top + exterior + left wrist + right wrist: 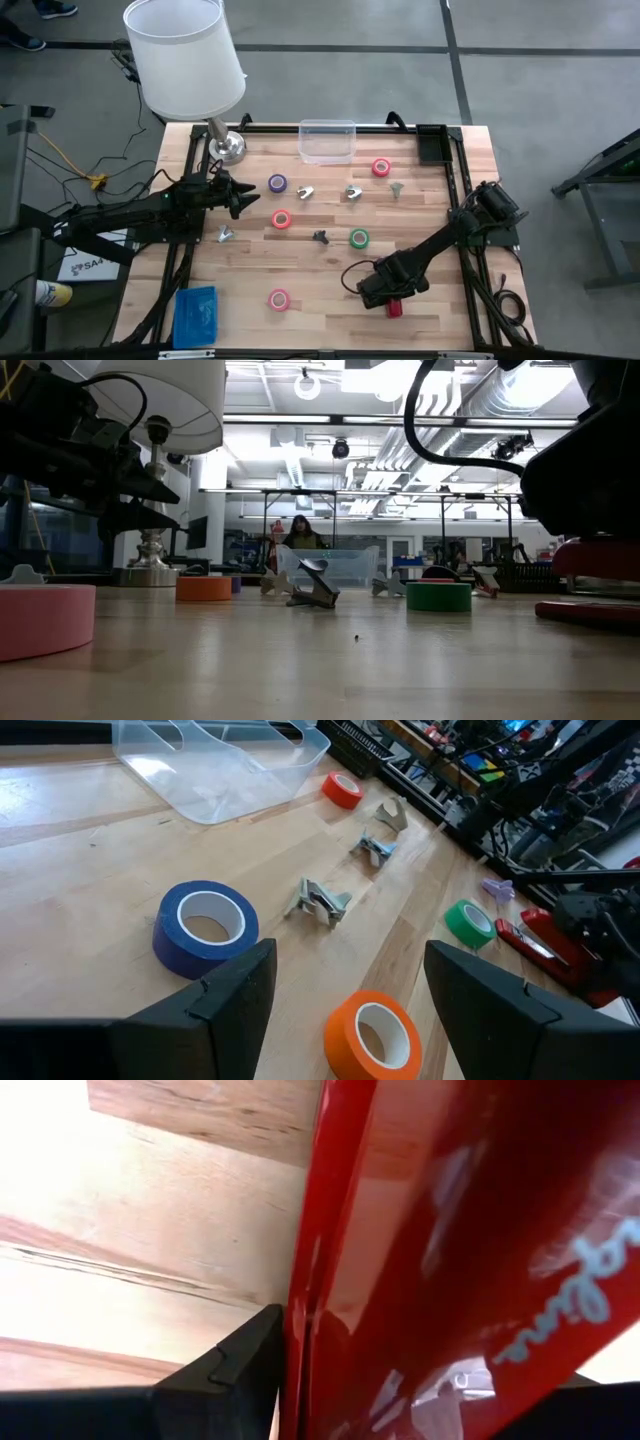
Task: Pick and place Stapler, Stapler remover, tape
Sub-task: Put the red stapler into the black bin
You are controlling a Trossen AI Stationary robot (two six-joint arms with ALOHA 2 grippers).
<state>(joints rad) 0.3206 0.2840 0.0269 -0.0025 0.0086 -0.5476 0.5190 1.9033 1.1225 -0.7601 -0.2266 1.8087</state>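
Your right tool (385, 292) is down at the long, narrow red stapler (394, 307) near the front edge of the wooden bench (440, 210), toward the front right corner. From above you see only a short red end of it poking out from under the tool toward the front edge, so its long axis cannot be read there. The right wrist view fills with the glossy red body (450, 1230), with a dark finger (235, 1360) against one side; you cannot tell from it how far the fingers are closed. The left wrist view, looking across the bench, shows the stapler (535, 938) as a red and dark bar lying flat on the wood under the right arm.

Your left tool (243, 197) hovers near the left edge with its fingers spread apart and nothing between them. Just ahead of it lie a purple-blue tape roll (205, 925) and an orange-red tape roll (372, 1035), with a small silvery claw-shaped piece (318, 903) beyond.

A clear plastic bin (327, 141) sits at the back edge, and a green tape roll (359, 238) lies mid-bench.
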